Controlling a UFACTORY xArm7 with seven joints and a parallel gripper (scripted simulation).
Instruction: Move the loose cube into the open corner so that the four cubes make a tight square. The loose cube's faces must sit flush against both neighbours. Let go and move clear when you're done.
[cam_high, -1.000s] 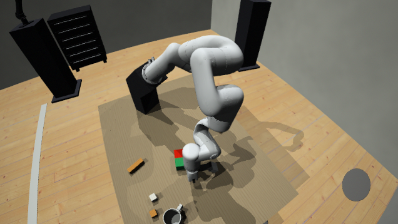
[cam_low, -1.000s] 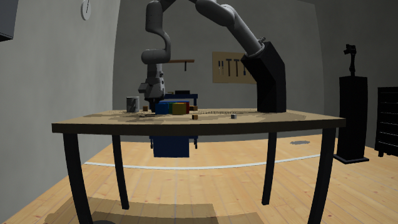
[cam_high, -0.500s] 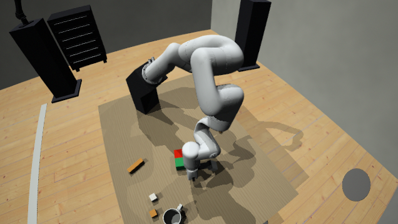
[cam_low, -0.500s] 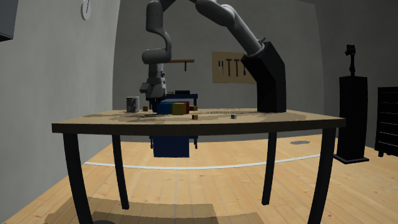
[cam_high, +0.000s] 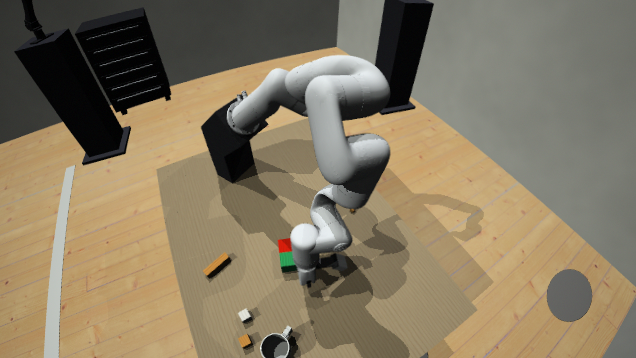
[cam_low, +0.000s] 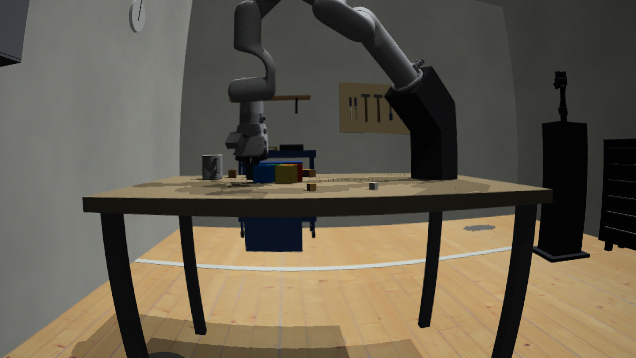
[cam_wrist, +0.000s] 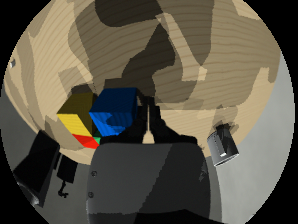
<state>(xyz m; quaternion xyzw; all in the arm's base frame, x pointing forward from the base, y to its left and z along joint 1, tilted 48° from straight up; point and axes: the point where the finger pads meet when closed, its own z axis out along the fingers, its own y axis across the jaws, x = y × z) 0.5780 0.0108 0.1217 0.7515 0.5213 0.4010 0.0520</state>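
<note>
- A white jointed arm (cam_high: 325, 130) (cam_low: 248, 30) reaches over a wooden table (cam_high: 190, 200) (cam_low: 318, 206), its gripper (cam_high: 309, 284) (cam_low: 250, 172) (cam_wrist: 148, 104) pointing down, low above the tabletop.
- The claw is narrow, its two dark fingers drawn together with nothing held between them.
- A blue cube (cam_low: 263, 173) (cam_wrist: 115, 110), seemingly the loose one, sits on the table just beside the fingers; whether they touch it cannot be told.
- Next to the blue cube is a yellow cube (cam_low: 286, 174) (cam_wrist: 76, 112); the wrist view does not make clear whether their faces sit flush.
- A red cube (cam_high: 284, 245) (cam_low: 300, 172) (cam_wrist: 86, 141) and a green cube (cam_high: 287, 261) (cam_wrist: 97, 140) stand side by side in the same cluster. From above, the arm hides the blue and yellow ones.
- Well apart from the cluster lies a long orange block (cam_high: 217, 265), set at a slant.
- A small white cube (cam_high: 245, 315) rests near a small orange cube (cam_high: 244, 341).
- Just beside that orange cube, a grey mug (cam_high: 275, 346) (cam_low: 212, 167) (cam_wrist: 223, 149) stands upright, its dark interior visible from above.
</note>
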